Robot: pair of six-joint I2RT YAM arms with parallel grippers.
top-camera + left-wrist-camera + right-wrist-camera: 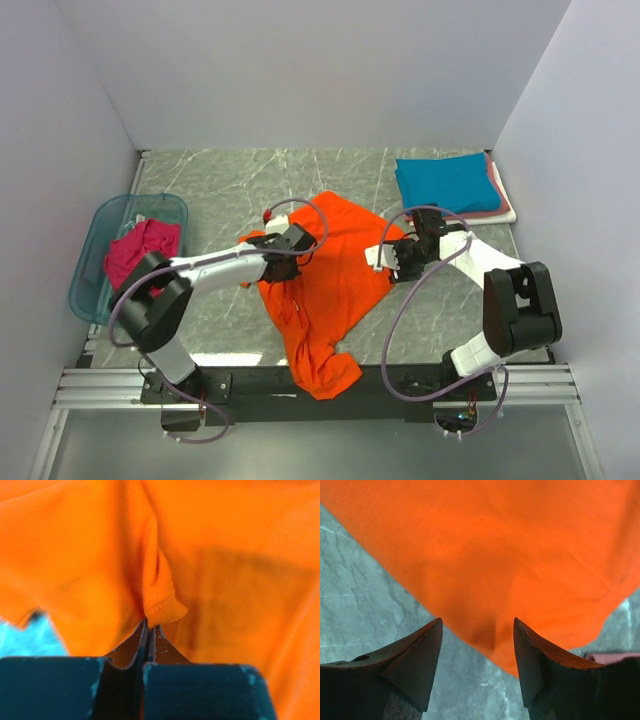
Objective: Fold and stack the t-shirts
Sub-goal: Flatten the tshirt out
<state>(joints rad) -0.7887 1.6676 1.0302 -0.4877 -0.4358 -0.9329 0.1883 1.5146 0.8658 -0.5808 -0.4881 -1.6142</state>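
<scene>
- The orange t-shirt [330,285] is seen lying unfolded and rumpled in the middle of the grey marbled worktop [220,190]. One end is drawn to the near edge, between the two arm bases.
- The left tool [290,245] is set down at the far left edge of the orange t-shirt. In the left wrist view its jaws are pressed together with no gap, and a ribbed hem fold of the orange cloth is pinched right at their tips.
- Nearly the whole left wrist view is filled by orange cloth, which is gathered into a ridge running away from the closed tips.
- The right tool [400,258] is held at the right edge of the orange t-shirt. Its jaws stand wide apart and nothing is gripped between them.
- In the right wrist view the cloth's edge is seen running between and beyond the two fingers [415,655], with bare worktop showing on either side. Whether the fingertips touch the cloth cannot be told.
- A folded stack is placed at the far right corner, close beside the orange t-shirt. A teal blue t-shirt [445,183] lies on top, a pink t-shirt [497,195] shows under it at the right edge, and a white t-shirt [508,214] lies at the bottom.
- A translucent blue tub [90,270] is set at the left edge of the worktop, and a magenta t-shirt [140,250] is bunched inside it.
</scene>
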